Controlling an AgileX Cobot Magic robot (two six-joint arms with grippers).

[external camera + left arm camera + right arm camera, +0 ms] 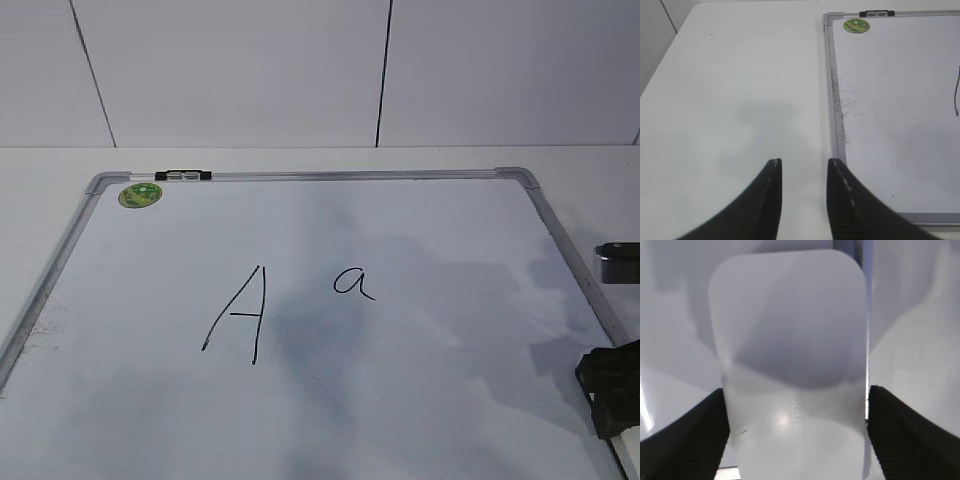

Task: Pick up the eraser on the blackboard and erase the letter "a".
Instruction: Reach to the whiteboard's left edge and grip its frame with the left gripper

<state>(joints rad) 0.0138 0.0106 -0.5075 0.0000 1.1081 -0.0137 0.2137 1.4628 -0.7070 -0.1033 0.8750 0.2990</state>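
The blackboard (420, 400) is a white board in a silver frame, lying flat. A tall capital "A" (238, 312) is drawn on it, and the small letter "a" (353, 282) sits to its right. The white eraser (790, 355) fills the right wrist view, lying by the board's right frame. My right gripper (795, 405) has a finger against each long side of it. That gripper (610, 390) shows at the right edge of the exterior view. My left gripper (805, 172) is open and empty over the bare table, left of the board's frame (836, 115).
A round green sticker (140, 194) and a black-and-silver clip (183, 176) are at the board's far left corner. A white wall stands behind the table. The dark block (620, 262) at the board's right edge is part of my right gripper.
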